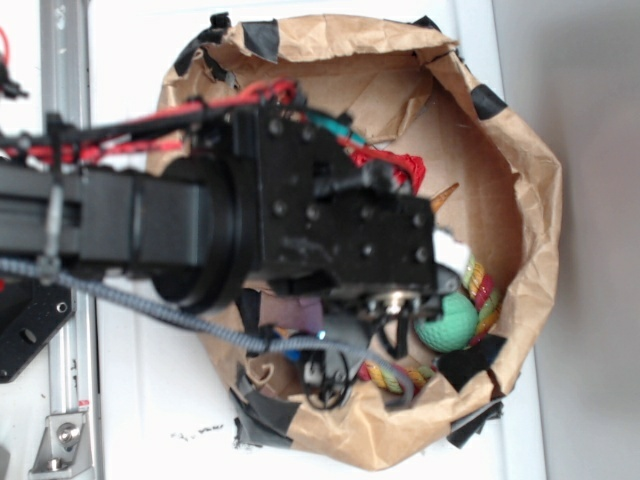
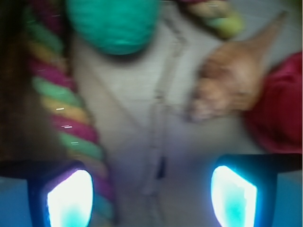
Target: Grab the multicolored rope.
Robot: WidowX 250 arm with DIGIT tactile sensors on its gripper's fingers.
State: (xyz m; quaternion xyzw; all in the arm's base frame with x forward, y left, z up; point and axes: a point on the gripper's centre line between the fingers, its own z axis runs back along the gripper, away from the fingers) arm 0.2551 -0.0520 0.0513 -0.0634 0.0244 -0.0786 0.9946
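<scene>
Multicolored rope lies ungrasped beside the gripper's left finger; jaws spread and empty, the approach needs a sideways shift first.

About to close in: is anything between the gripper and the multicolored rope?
Nothing visible. In the wrist view the multicolored rope runs beside the open gripper, by one finger; the green ball lies farther off.
</scene>
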